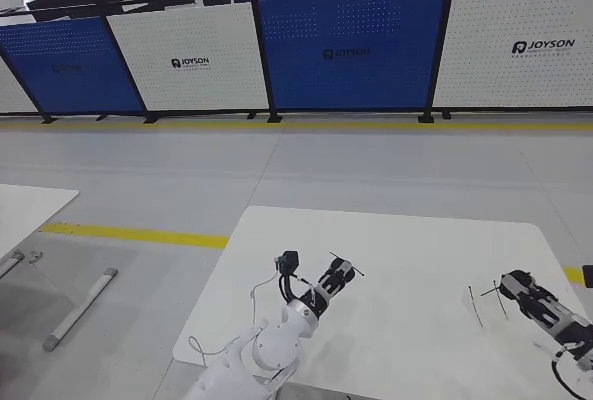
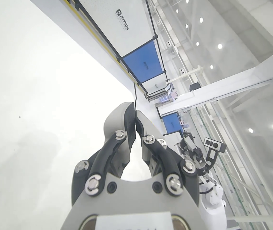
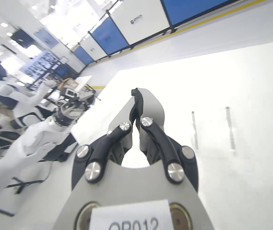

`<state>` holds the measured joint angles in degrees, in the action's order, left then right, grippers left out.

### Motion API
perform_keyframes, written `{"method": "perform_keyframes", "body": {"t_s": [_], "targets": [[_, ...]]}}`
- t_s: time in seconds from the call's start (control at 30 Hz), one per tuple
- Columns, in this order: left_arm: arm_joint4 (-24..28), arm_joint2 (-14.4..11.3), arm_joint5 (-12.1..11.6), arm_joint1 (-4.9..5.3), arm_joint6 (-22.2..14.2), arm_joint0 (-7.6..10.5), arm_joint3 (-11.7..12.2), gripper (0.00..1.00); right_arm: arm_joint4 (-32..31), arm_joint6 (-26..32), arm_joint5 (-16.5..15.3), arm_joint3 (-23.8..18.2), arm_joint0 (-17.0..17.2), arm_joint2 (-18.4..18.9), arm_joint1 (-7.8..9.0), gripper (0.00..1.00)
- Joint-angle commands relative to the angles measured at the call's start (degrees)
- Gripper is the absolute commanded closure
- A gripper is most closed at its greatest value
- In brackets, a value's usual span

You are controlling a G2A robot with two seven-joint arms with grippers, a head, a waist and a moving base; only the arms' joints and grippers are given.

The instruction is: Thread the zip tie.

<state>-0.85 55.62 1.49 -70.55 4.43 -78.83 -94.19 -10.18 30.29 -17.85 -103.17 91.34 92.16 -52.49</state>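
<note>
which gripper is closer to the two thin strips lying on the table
Right. The right gripper is over the table just beside the strips; the left gripper is much farther off, near the table's middle, shut on a black zip tie.

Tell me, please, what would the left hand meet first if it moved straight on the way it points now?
Nothing close, it seems. The left hand, shut on the zip tie, points across bare table toward its far edge; the way looks free, though depth is unclear.
</note>
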Motion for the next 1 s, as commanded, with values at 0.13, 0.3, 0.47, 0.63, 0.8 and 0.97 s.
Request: {"method": "perform_keyframes", "body": {"t_s": [0.13, 0.3, 0.47, 0.63, 0.8, 0.97], "targets": [[0.96, -0.74, -0.44, -0.29, -0.75, 0.05, -0.28, 1.00, -0.74, 0.47, 1.22, 2.21, -2.86, -6.90, -0.78, 1.00], [0.96, -0.74, -0.44, -0.29, -0.75, 0.05, -0.28, 1.00, -0.74, 0.47, 1.22, 2.21, -2.86, -6.90, -0.78, 1.00], [1.36, -0.72, -0.45, -0.39, -0.66, 0.06, -0.31, 1.00, 1.43, -3.66, -0.92, 2.47, -1.34, -6.22, -1.07, 1.00], [1.12, -1.63, -0.20, -0.92, 0.09, 0.99, 0.27, 1.00, 6.26, -14.01, -1.63, 4.63, 0.32, -10.75, -2.54, 1.00], [2.89, -1.68, -0.12, -0.99, -4.28, 1.95, 1.09, 1.00, 1.35, -20.94, -1.63, 7.83, -2.81, -18.97, -4.24, 1.00], [2.89, -1.68, -0.12, -0.99, -4.28, 1.95, 1.09, 1.00, 1.35, -20.94, -1.63, 7.83, -2.81, -18.97, -4.24, 1.00]]}}
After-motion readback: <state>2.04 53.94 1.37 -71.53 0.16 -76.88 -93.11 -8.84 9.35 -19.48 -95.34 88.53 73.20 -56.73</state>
